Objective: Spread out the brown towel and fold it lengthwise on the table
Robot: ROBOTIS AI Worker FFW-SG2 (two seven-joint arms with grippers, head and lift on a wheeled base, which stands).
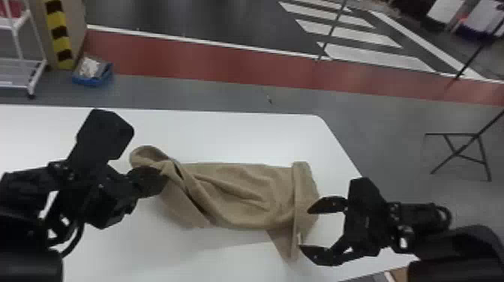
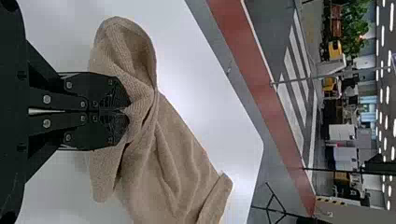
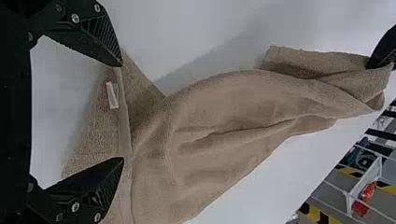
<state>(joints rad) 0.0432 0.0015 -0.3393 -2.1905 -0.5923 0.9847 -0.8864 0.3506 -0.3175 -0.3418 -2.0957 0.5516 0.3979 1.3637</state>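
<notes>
If the left gripper, jaws clamped on the brown towel, pulls while the right gripper's jaws stand apart, bunching could worsen.

Bright indoor light, glowing ceiling lamps, soft shadow beside towel, pale glare on table
</notes>
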